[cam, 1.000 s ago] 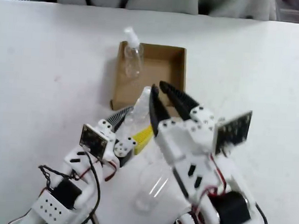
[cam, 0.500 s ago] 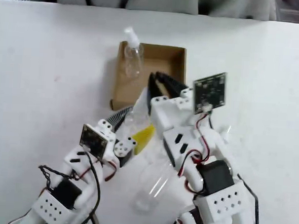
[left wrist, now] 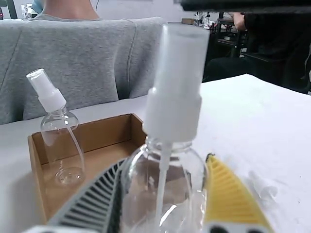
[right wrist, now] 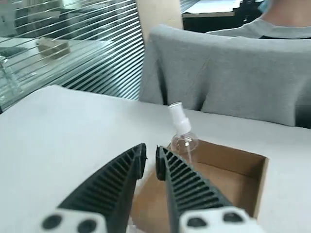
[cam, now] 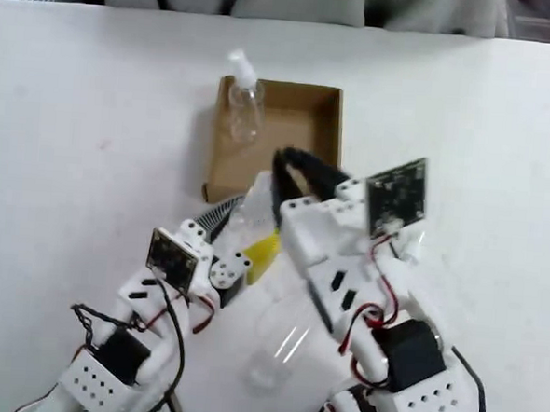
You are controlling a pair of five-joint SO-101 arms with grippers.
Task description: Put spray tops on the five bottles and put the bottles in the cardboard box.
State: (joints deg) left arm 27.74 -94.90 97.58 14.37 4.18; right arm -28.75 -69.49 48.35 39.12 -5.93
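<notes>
A cardboard box (cam: pixel 294 123) is seen open on the white table (cam: pixel 95 92), and every place here is given from it. In its far corner on the left arm's side a clear bottle (cam: pixel 243 106) is stood upright with a white spray top fitted. Just outside the box's near wall a second bottle (left wrist: pixel 165 182) is pinched at its body by the left gripper (cam: pixel 253 221) – a ribbed grey finger on one side, a yellow one on the other – and is held upright with a spray top (left wrist: pixel 176 82) seated on its neck. Above that near wall the right gripper (right wrist: pixel 150 156) is held with its black fingers narrowly parted, nothing between them. Further from the box, between the two arms, a third bottle (cam: pixel 281 342) is laid on its side
</notes>
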